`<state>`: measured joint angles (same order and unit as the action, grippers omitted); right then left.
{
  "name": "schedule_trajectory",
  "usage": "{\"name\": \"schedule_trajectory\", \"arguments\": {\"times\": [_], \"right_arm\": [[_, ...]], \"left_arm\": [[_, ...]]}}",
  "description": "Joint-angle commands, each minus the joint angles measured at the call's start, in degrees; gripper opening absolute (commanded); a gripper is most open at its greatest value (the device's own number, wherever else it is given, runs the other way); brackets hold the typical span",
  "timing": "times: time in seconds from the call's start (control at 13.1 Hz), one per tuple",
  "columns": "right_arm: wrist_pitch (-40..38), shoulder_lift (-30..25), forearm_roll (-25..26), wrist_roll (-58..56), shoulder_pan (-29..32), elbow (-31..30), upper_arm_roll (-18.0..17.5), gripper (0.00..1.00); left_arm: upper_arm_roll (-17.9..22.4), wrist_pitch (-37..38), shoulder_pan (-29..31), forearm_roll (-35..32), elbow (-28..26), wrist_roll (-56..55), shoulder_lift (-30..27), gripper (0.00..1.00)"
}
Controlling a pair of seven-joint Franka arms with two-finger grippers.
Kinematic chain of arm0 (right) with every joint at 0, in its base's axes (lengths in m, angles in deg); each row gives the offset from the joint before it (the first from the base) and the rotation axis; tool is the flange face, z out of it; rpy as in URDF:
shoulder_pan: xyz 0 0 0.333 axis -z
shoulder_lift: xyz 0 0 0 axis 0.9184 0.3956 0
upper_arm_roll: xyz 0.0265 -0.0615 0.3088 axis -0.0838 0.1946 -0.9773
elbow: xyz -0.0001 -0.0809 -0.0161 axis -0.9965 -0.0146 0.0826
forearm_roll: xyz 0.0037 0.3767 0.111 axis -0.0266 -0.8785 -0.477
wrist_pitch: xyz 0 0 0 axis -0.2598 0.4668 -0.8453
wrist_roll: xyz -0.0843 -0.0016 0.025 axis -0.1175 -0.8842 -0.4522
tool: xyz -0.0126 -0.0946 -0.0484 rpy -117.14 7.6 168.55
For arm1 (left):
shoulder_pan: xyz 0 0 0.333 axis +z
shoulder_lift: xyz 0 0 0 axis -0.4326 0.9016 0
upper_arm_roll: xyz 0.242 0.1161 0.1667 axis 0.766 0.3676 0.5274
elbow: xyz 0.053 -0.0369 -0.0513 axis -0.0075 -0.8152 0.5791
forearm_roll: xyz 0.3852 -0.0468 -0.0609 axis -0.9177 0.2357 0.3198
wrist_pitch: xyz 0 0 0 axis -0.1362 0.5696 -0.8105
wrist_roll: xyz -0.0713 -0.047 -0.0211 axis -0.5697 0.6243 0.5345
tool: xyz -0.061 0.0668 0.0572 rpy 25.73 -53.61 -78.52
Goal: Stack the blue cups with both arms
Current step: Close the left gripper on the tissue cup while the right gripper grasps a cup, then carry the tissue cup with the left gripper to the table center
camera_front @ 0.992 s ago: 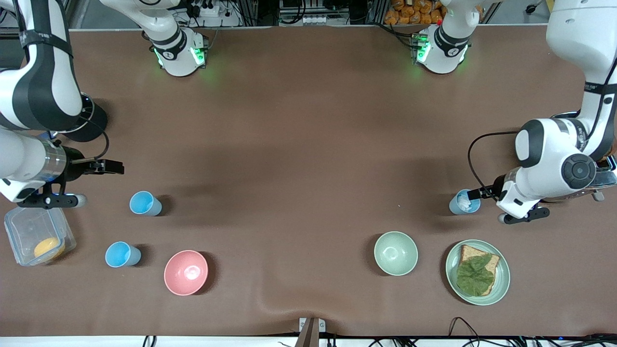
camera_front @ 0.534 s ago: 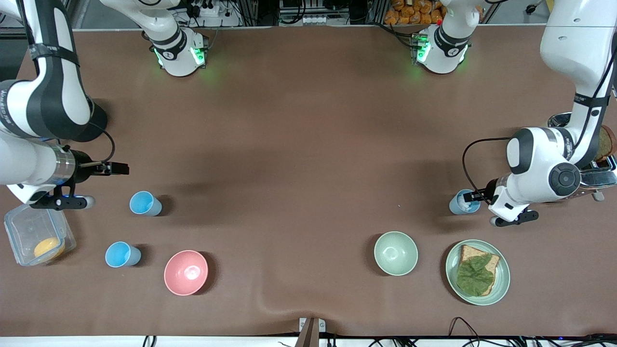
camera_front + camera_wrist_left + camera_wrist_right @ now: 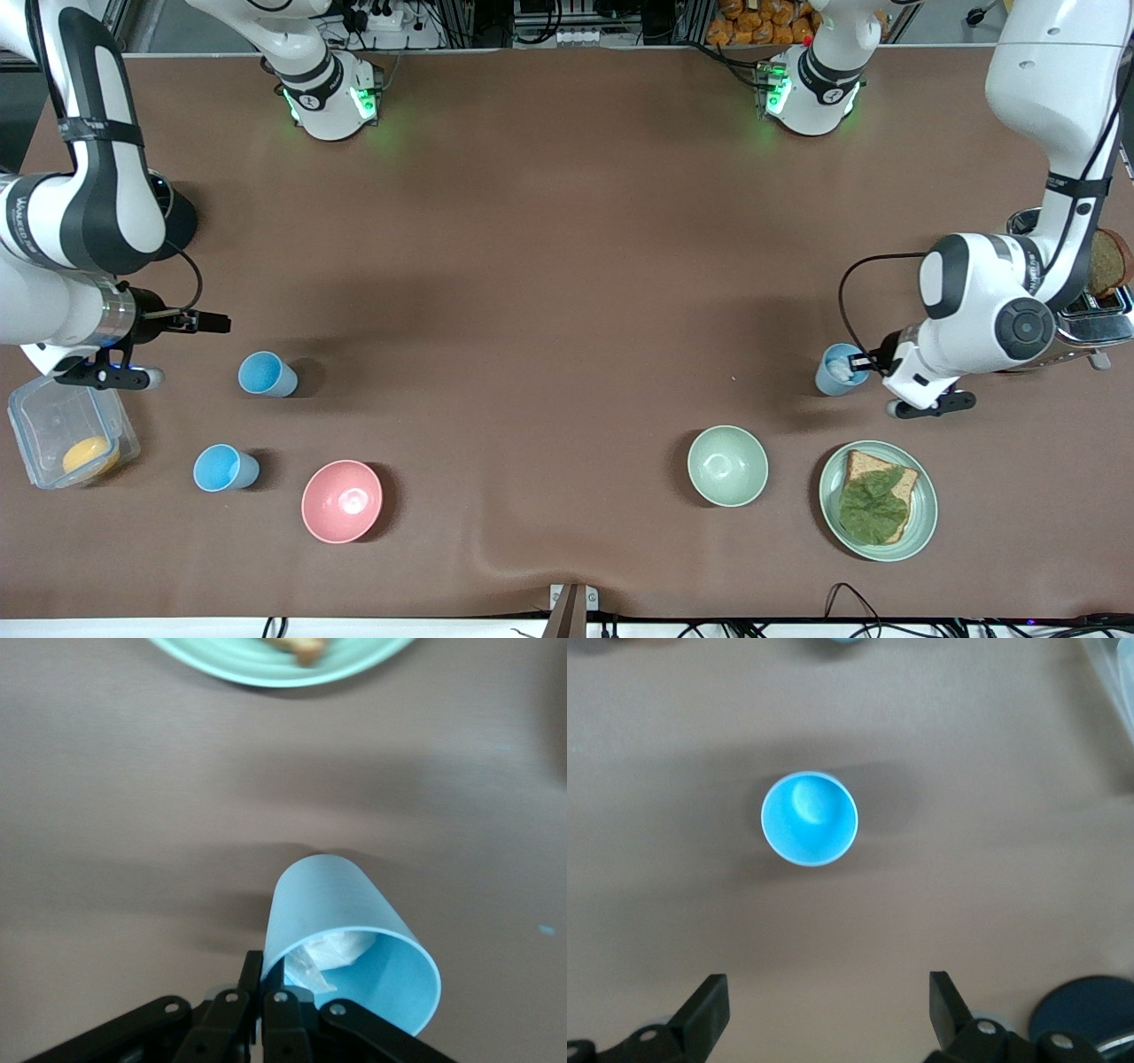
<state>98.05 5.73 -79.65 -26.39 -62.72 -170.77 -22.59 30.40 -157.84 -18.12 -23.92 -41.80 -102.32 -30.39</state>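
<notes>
Nearest the camera stands one sky-blue tapered plastic cup (image 3: 225, 467); farther off, a second (image 3: 265, 373) sits near the advancing, spread-fingered right gripper (image 3: 215, 324), while the left gripper (image 3: 858, 362), clamped on the grey-blue cup's (image 3: 836, 369) rim, has just taken hold of it, beginning the stack.

No legible text, no readable labels, brands, numbers or signs anywhere, faint lettering on a black band of the right arm (image 3: 89, 213), too small to make out
</notes>
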Motion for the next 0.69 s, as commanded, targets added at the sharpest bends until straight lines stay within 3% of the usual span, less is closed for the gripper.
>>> {"name": "schedule_trajectory", "arguments": {"times": [0.0, 0.23, 0.38, 0.61], "right_arm": [[4.01, -1.54, -0.55, 0.05, 0.68, -2.74, -0.69, 1.00], [12.85, -0.04, -0.29, -0.12, 0.76, -7.54, -0.60, 1.00], [21.48, 1.09, 0.06, -0.12, 0.85, -12.30, -0.60, 1.00], [25.99, 4.62, 0.06, -0.12, 1.20, -12.49, -0.60, 1.00]], "left_arm": [[-6.82, 4.39, 0.05, 0.85, -0.17, -7.46, -4.04, 0.00], [-18.15, 4.58, -0.91, 0.76, 0.26, -18.08, -3.88, 0.00], [-19.33, 4.22, -8.78, -0.11, 3.23, -29.50, -1.69, 0.00], [-18.89, 3.87, -19.62, -0.21, 8.60, -42.18, 3.32, 0.00]]}}
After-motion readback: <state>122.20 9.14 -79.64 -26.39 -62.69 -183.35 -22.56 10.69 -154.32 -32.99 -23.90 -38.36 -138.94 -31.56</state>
